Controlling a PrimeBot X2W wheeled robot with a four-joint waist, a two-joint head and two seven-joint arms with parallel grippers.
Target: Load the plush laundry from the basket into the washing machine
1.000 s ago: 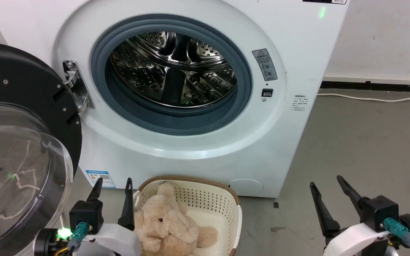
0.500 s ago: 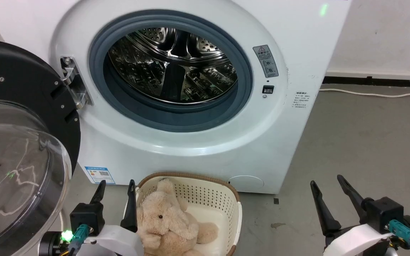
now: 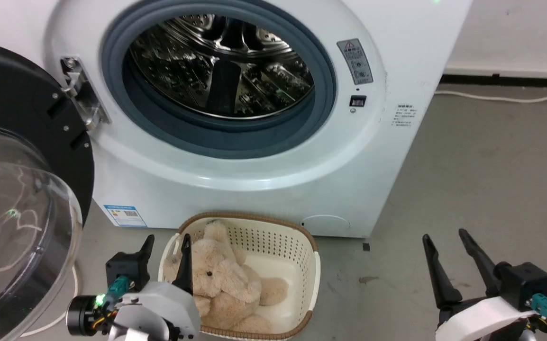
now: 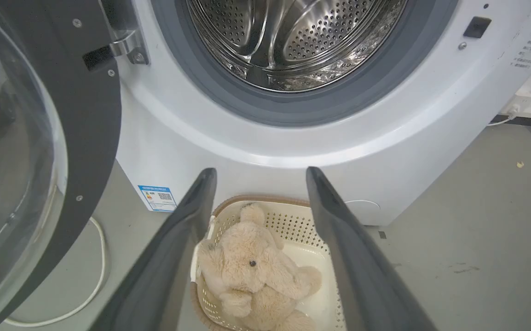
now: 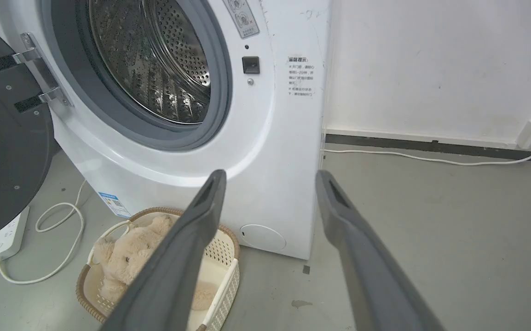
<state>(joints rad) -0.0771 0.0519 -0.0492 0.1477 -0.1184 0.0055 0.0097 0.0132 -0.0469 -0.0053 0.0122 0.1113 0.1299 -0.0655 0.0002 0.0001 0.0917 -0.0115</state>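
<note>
The plush laundry, a fluffy beige teddy bear with one dark bead eye showing, lies slumped in the left half of the basket, which sits on the floor at the foot of the washing machine, as seen from the head camera. The door hangs wide open to the left, and the steel drum looks empty. The left gripper hovers at the basket's left rim, jaws fully open and holding nothing. The right gripper is well off to the right over the floor, jaws likewise parted and empty. A grey warning sticker with a red triangle, a blue label low on the front and a printed notice are all too small to read.

From the left wrist, the plush laundry sits framed between the spread jaws, below them and untouched. It should prove light, soft and squashy, not fragile. The thick torso or head looks the surest hold, since a stubby limb could slip or leave it dangling against the grey door ring.

From the right wrist, the open jaws point toward the machine's lower right corner, with the basket to their left. A white power strip lies on the floor below the door. No brand name is legible.
</note>
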